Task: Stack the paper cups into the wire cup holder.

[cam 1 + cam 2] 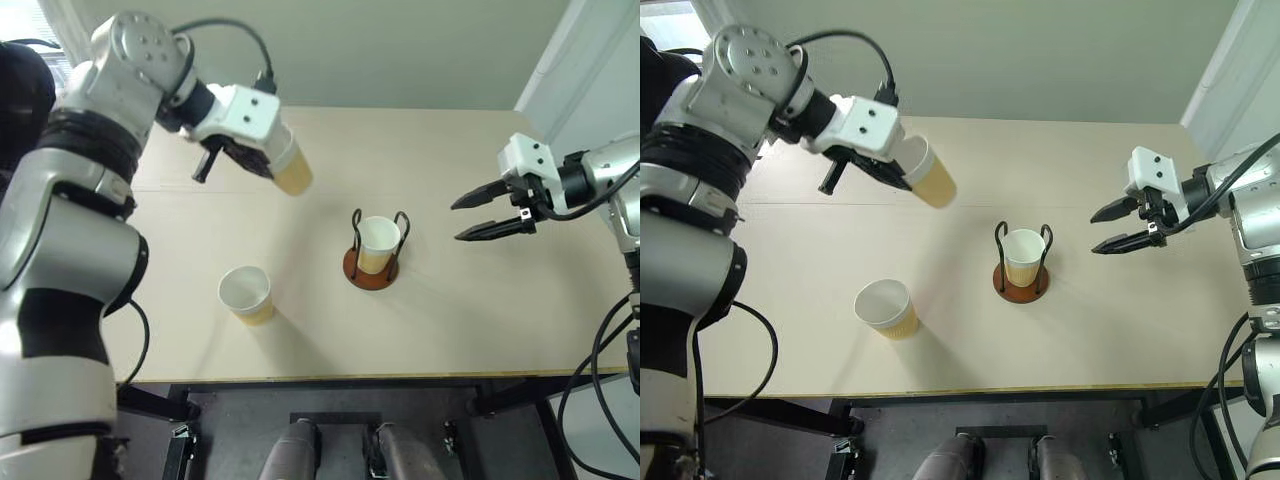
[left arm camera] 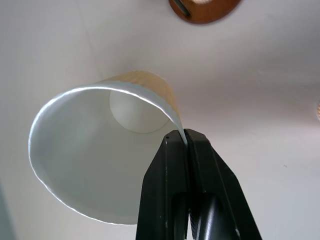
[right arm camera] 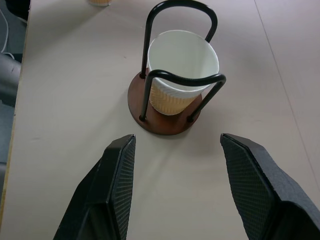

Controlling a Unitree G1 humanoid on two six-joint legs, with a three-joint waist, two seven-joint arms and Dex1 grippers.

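1 cup (image 1: 292,170) pinched by rim only in left pincer (image 1: 238,155), risking slipping or crumpling nearing holder (image 1: 371,262); right pincer (image 1: 468,215) half open, empty.

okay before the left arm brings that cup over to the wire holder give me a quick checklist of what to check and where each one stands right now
1. Left gripper has its fingers shut on the rim of the held paper cup: ok.
2. Held cup is lifted off the table: ok.
3. Held cup is upright for nesting: not ok, it is tilted.
4. Wire cup holder stands upright with one paper cup seated in it, mouth open upward: ok.
5. Right gripper is open, beside the holder, not touching it: ok.
6. Third paper cup stands upright on the table, away from the holder: ok.
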